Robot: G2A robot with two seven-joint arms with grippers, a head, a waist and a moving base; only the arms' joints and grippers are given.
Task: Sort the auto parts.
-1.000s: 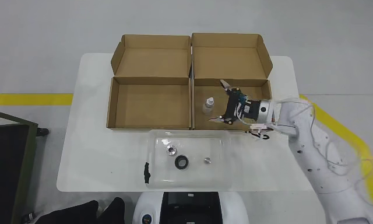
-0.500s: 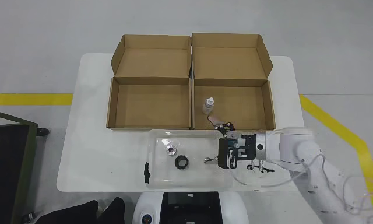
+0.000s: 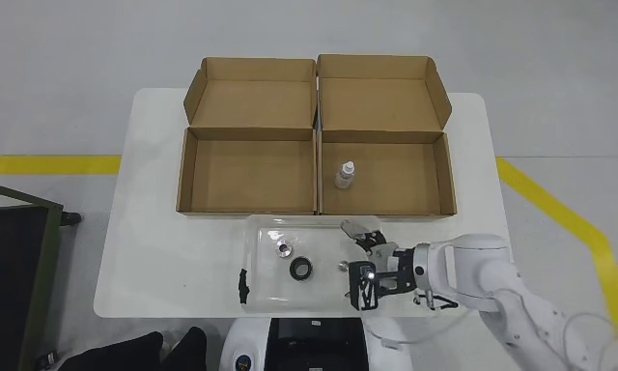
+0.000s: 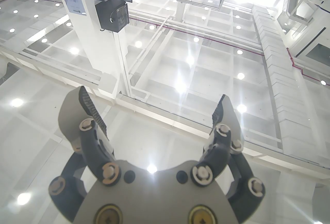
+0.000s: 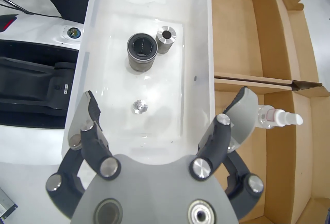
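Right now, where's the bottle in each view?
Top view: bottle stands in the right box, close to the wall it shares with the left box.
Right wrist view: bottle inside the same box, near that shared wall.
Left wrist view: aimed up at the ceiling.
Shared landmark: the clear bin alongside both boxes.

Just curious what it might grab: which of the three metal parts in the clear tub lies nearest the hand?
The small flat silver disc, just before the right hand; the dark sleeve and the silver cylinder stand farther off.
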